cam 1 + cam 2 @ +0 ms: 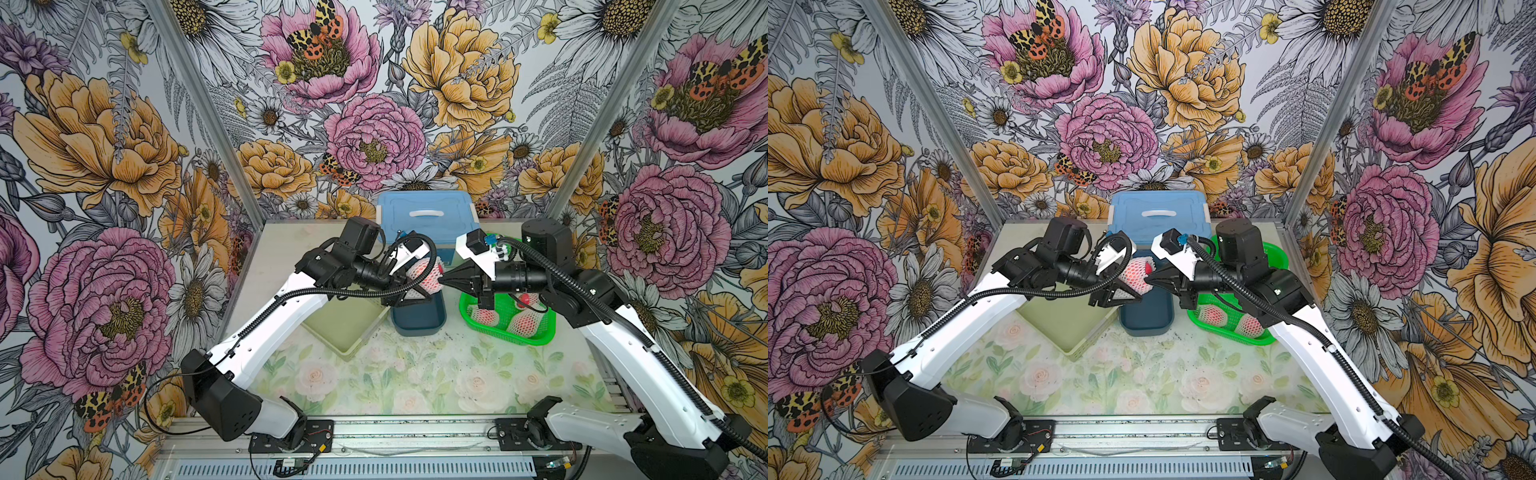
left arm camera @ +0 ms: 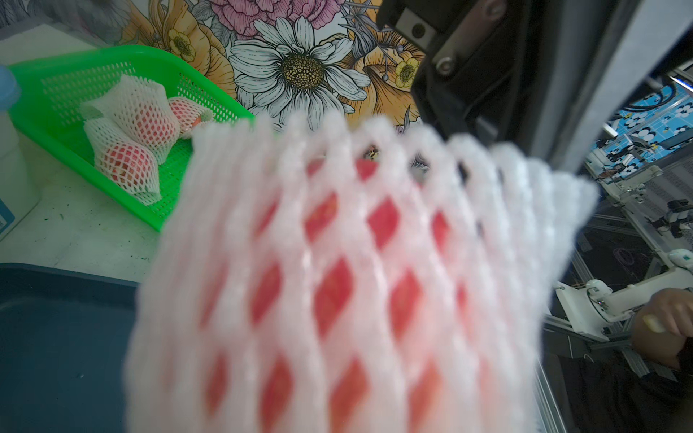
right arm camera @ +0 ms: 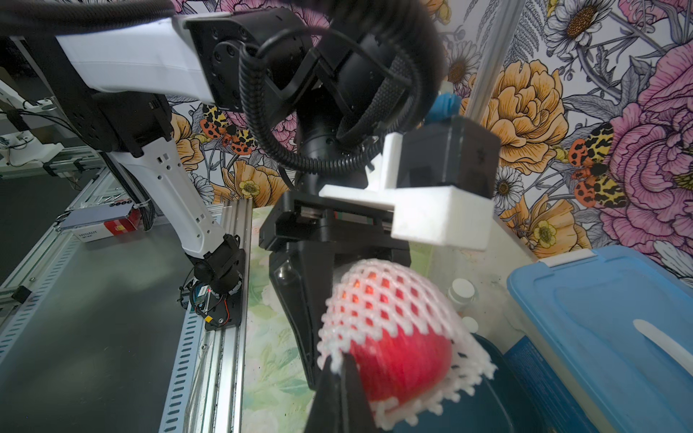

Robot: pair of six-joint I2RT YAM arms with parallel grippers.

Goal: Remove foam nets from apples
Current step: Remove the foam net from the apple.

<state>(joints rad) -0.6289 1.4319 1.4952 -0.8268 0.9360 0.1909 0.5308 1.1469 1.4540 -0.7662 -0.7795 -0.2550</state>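
Above the blue tub (image 1: 415,329), the left hand (image 1: 428,276) clasped a half-netted apple (image 3: 405,360) while the right hand (image 1: 448,279), pressed together, pinched the edge of its foam net (image 3: 378,300).

We see a soft white foam net (image 3: 390,300), matt and spongy, over a glossy, smooth red apple (image 3: 405,360) above the dark blue tray (image 2: 56,356), which is itself matt plastic. Beside the tray, the green basket (image 2: 75,80) is shiny plastic lattice. Behind the tray, the blue box (image 3: 600,300) looks like smooth satin plastic. In front of the tray we note a brushed metal rail (image 1: 415,432).
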